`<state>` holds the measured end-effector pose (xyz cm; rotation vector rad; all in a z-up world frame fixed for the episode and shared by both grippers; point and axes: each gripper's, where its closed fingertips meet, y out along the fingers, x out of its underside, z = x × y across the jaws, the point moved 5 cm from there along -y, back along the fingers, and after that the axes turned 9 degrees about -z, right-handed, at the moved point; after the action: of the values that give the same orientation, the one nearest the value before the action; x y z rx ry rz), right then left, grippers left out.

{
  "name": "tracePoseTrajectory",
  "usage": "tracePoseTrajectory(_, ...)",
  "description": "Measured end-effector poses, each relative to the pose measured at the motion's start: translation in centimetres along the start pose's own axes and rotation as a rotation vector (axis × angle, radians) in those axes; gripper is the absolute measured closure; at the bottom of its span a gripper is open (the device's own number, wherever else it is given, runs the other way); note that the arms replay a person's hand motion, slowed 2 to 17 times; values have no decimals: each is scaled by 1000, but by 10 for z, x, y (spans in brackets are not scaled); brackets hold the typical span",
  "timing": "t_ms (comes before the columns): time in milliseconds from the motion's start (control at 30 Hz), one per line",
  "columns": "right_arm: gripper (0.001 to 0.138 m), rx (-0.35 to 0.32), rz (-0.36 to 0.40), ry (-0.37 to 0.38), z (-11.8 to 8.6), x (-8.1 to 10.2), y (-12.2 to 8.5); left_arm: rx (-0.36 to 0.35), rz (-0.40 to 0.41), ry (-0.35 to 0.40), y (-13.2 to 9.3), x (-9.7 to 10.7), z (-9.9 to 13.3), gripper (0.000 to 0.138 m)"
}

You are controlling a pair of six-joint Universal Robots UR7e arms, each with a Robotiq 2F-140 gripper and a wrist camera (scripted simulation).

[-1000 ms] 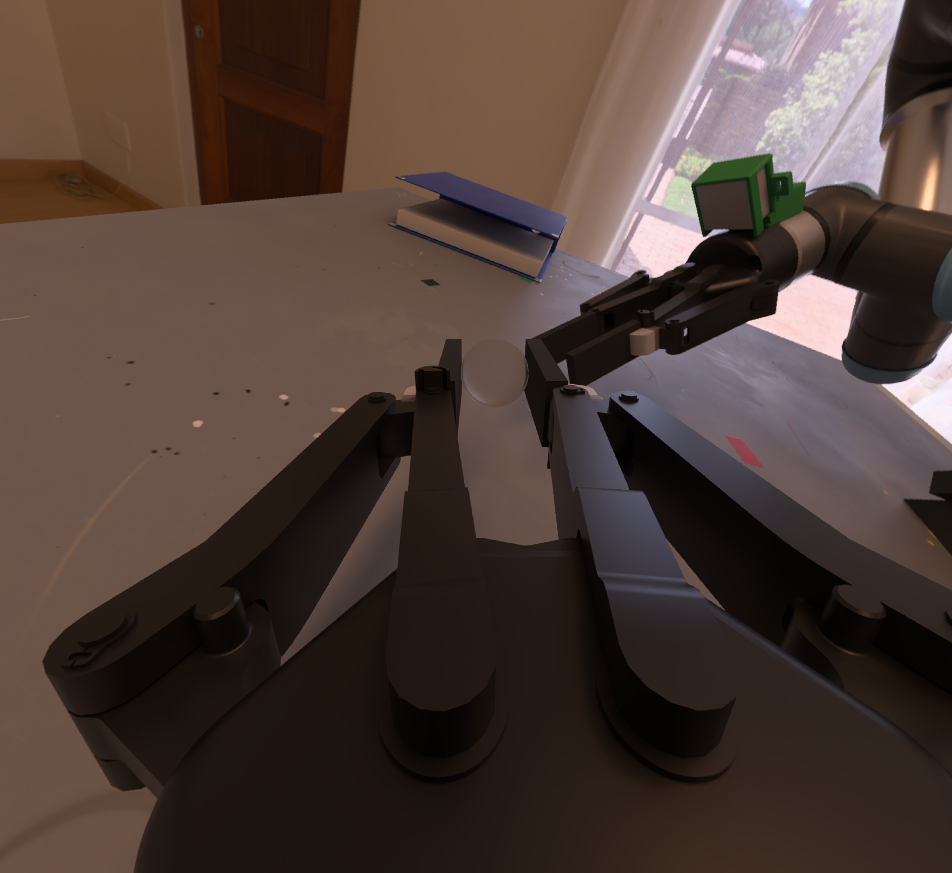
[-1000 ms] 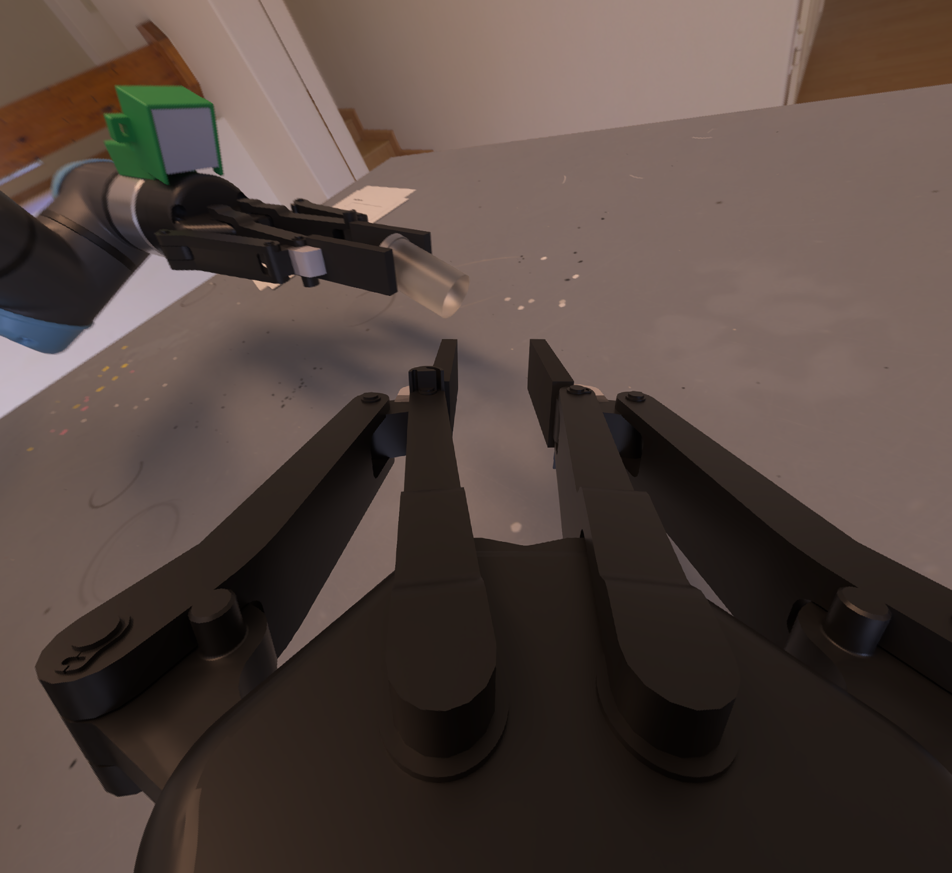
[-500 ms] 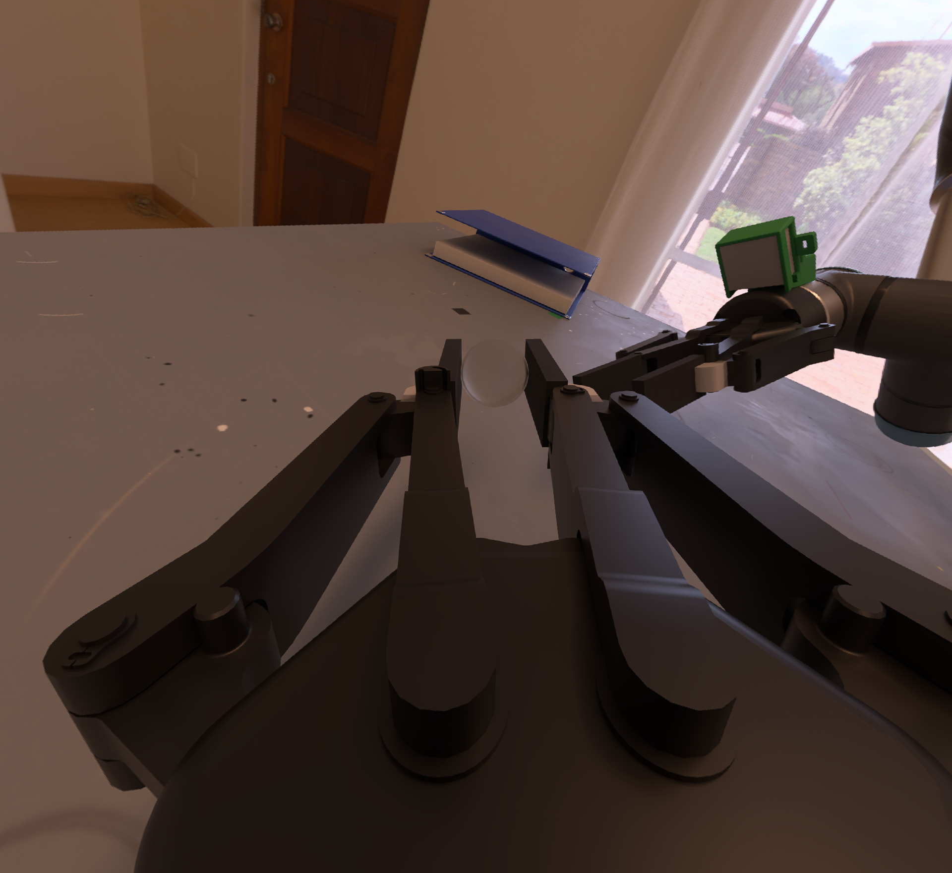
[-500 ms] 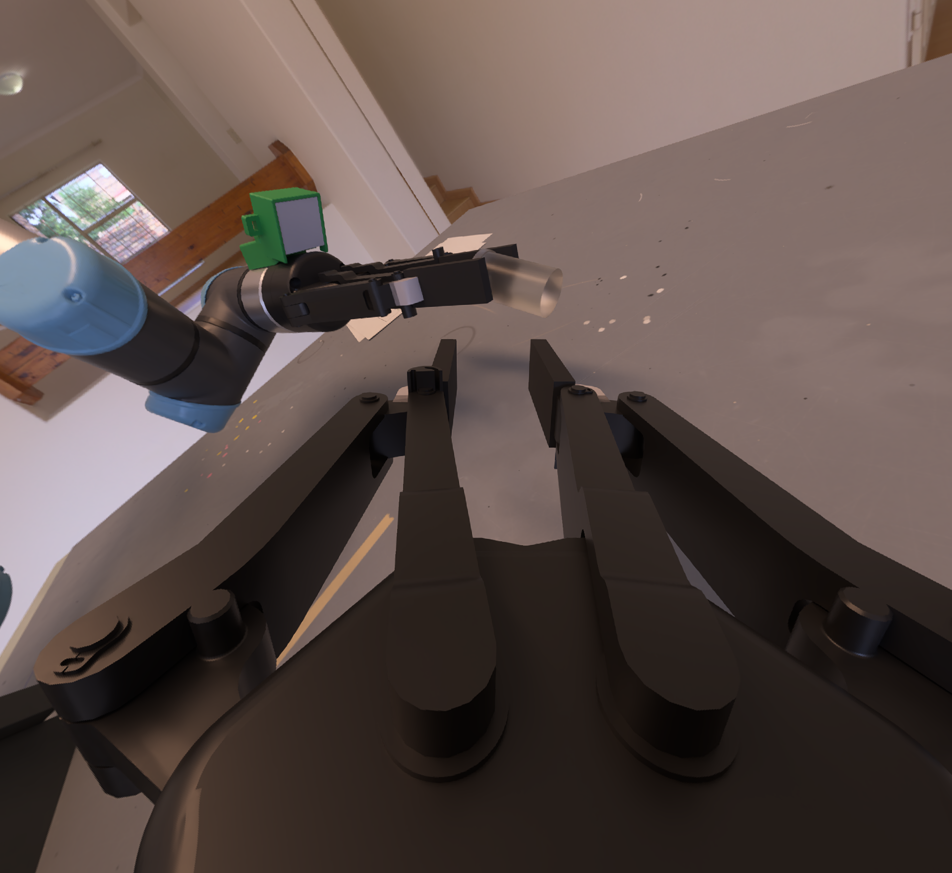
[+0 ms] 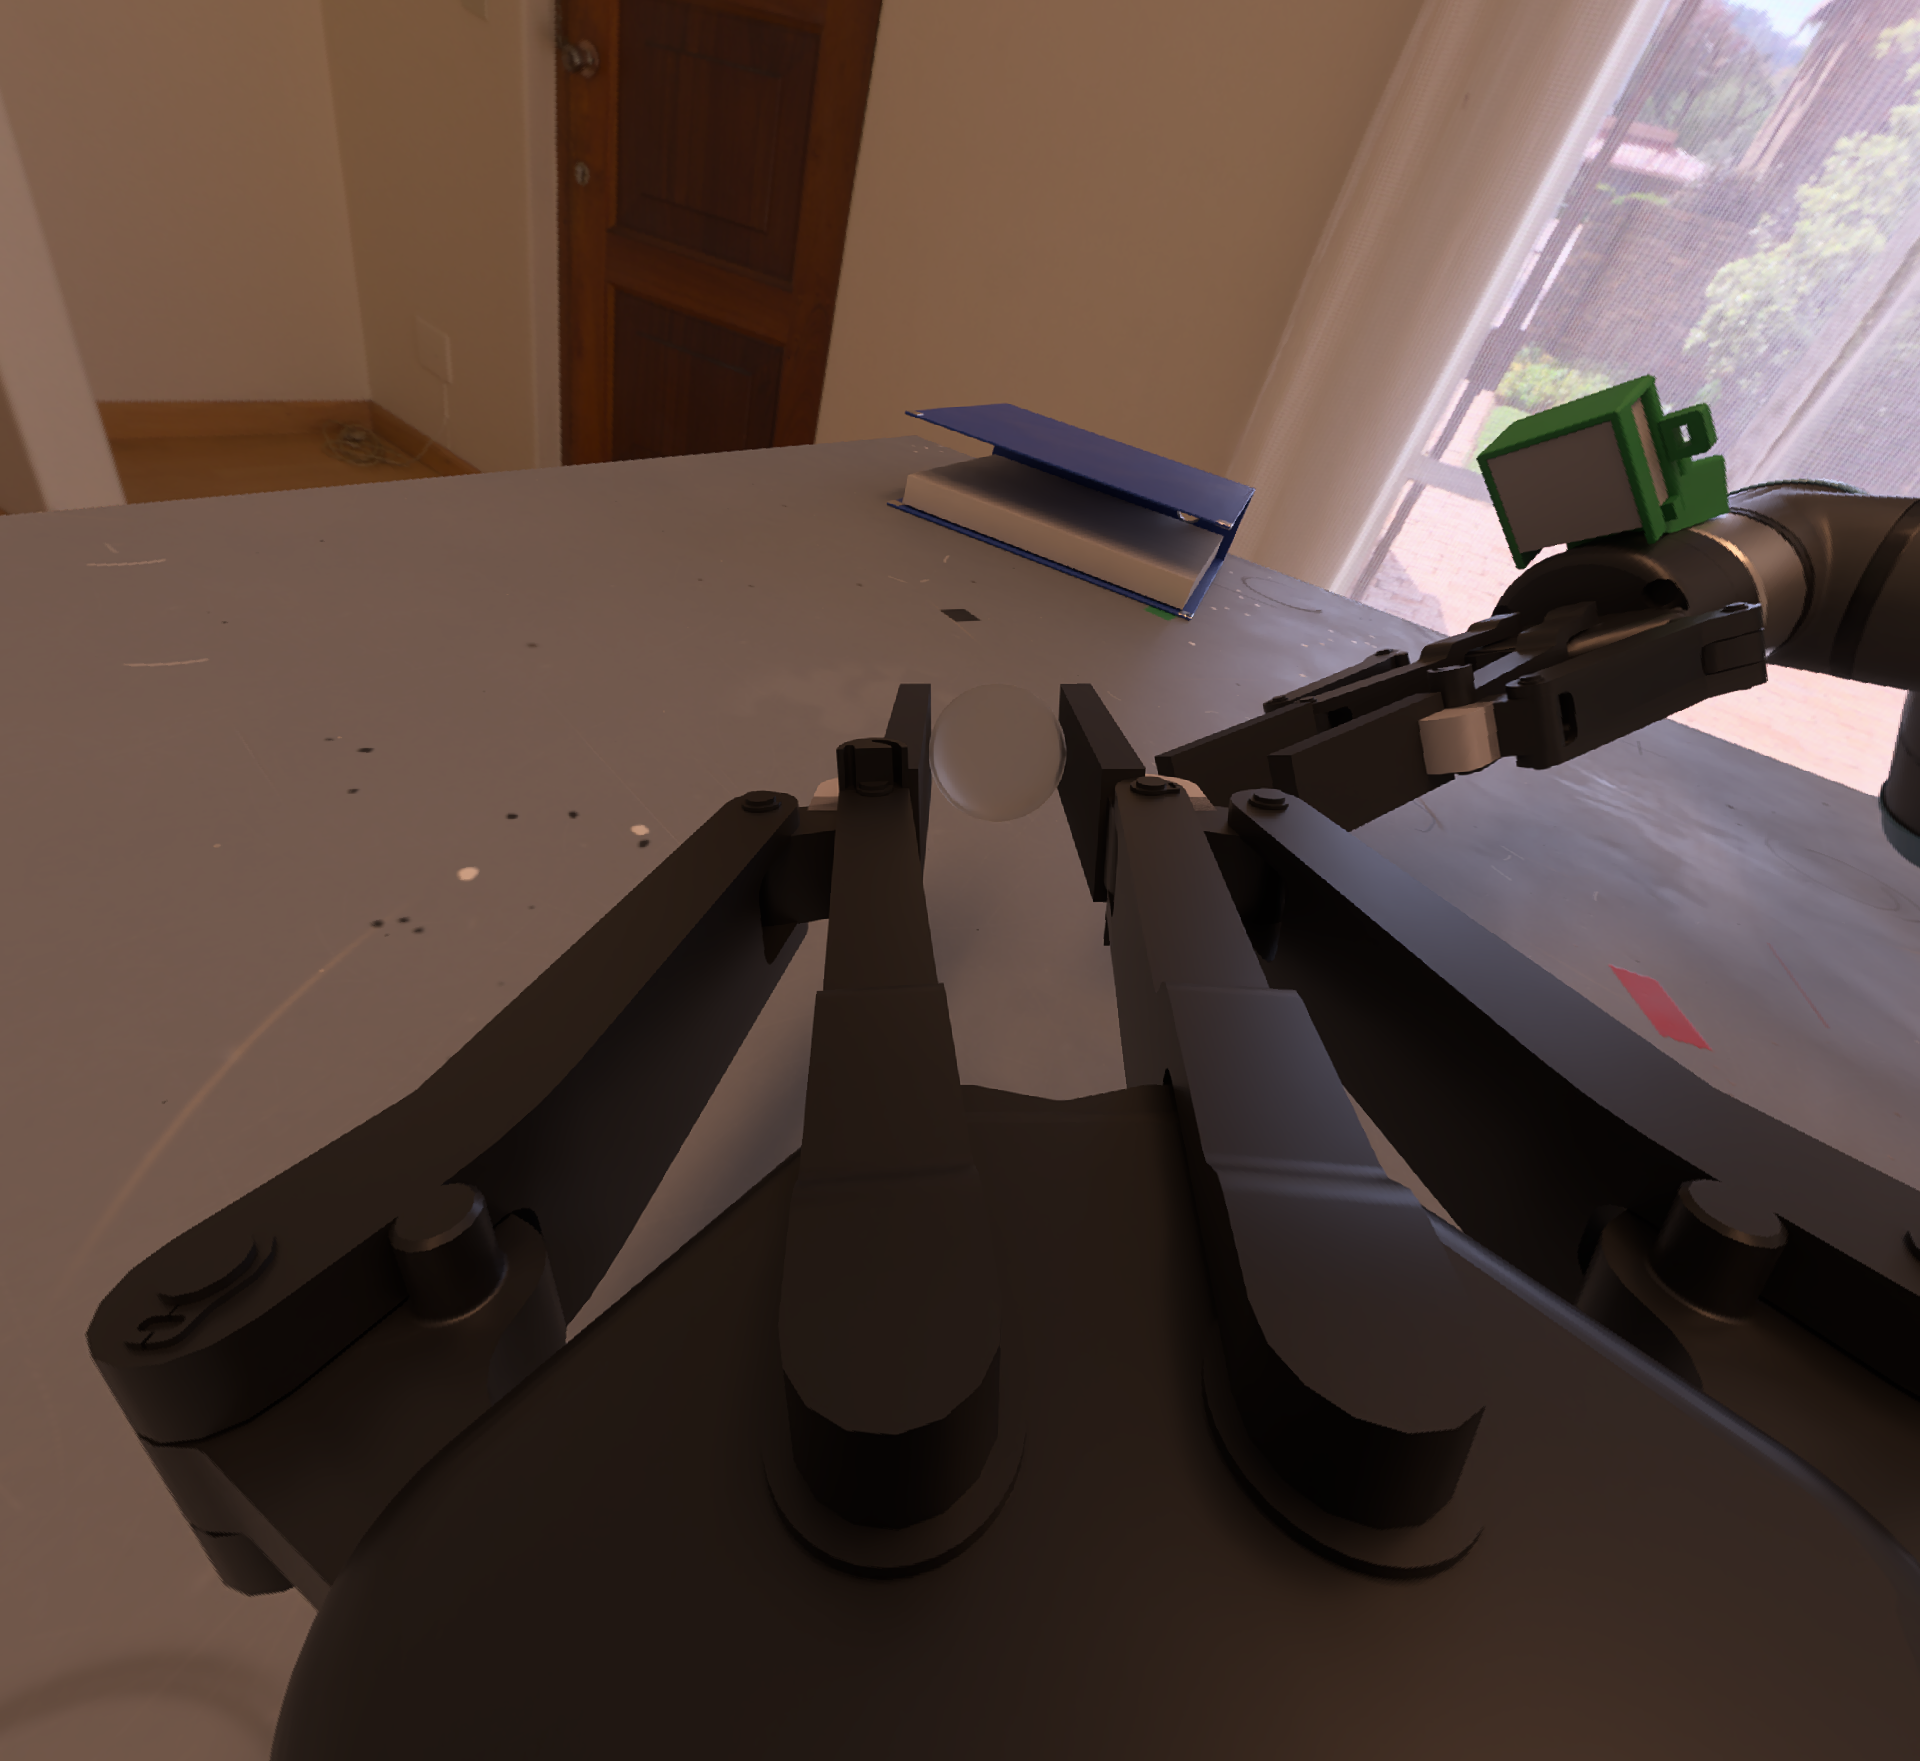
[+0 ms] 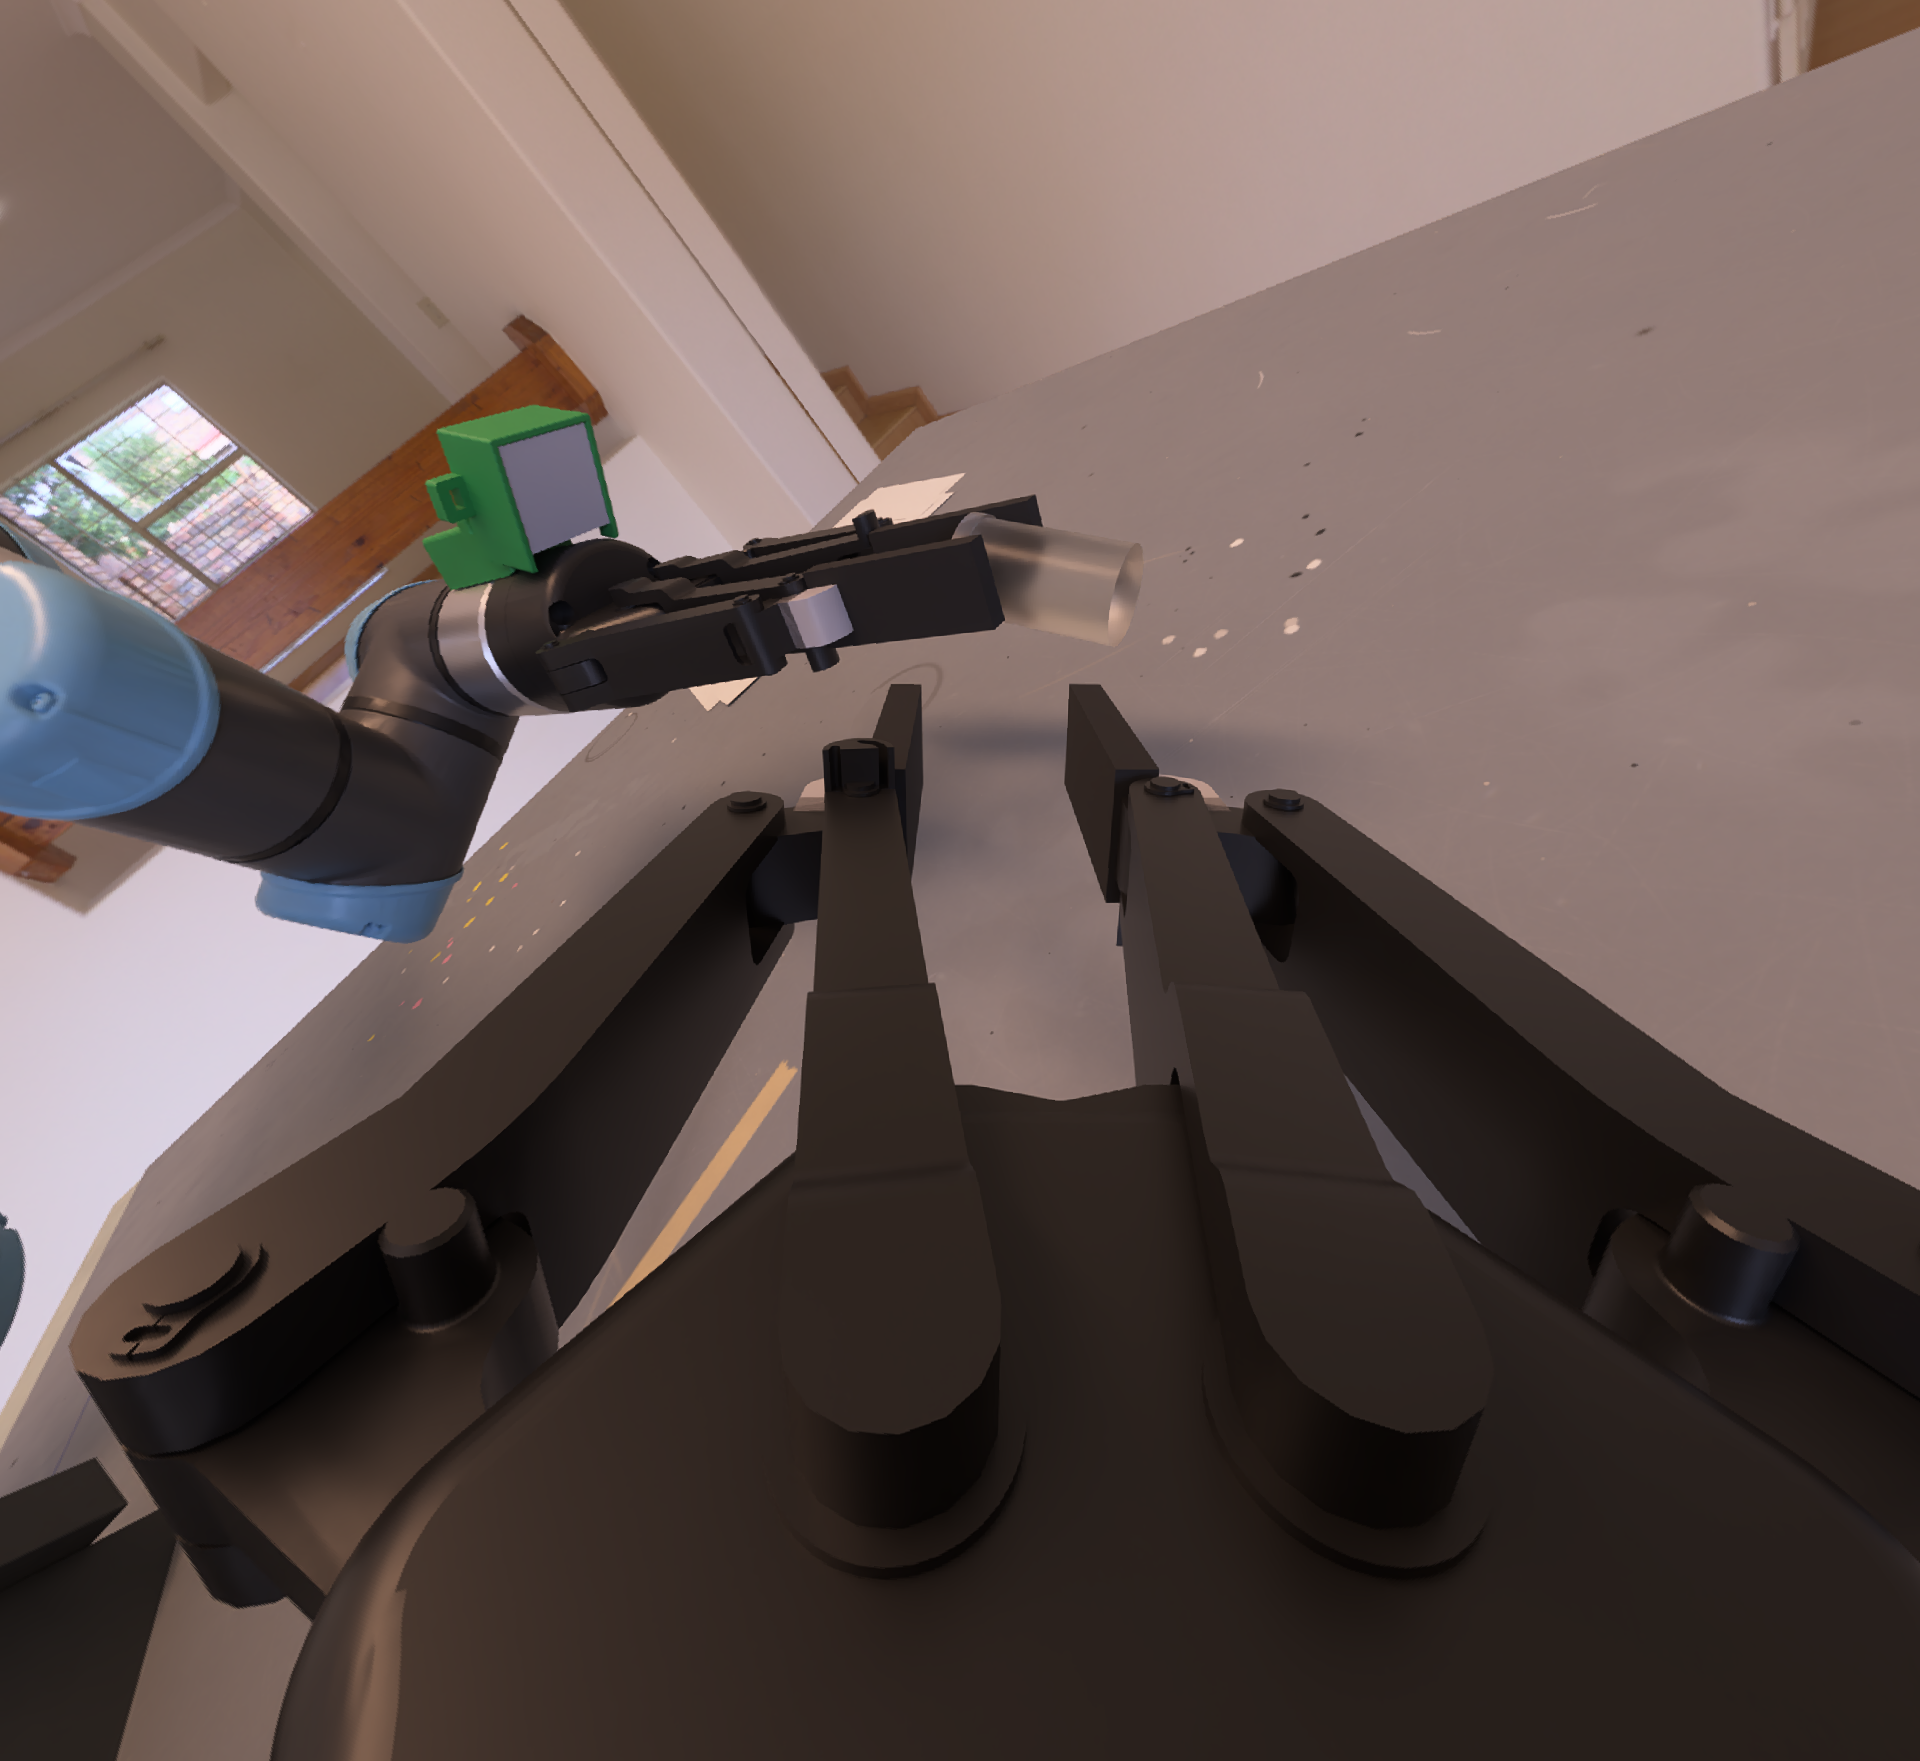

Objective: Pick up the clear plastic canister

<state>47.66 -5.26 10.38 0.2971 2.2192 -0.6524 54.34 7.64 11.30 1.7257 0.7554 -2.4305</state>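
Small clear plastic cylindrical canister (image 5: 997, 752) clamped between 2 fingertips of left pincer (image 5: 995, 747), held above grey bench (image 5: 416, 672), open end forward. Likely light, thin-walled, slick: grip mid-wall, gently. Right pincer (image 6: 992, 740) empty, part-spread, just beside.

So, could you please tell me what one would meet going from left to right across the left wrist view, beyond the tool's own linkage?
Wooden door → clear plastic canister held in the left tool → blue book → right tool → green block on its wrist.
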Motion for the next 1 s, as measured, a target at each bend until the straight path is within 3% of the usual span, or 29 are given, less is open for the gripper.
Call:
tracePoseTrajectory(633, 112, -61, -39, 136, 9, 3, 7, -80, -21, 69, 8, 4, 7, 106)
tracePoseTrajectory(1000, 116, -78, -59, 212, 13, 4, 8, -114, -36, 68, 10, 7, 4, 106)
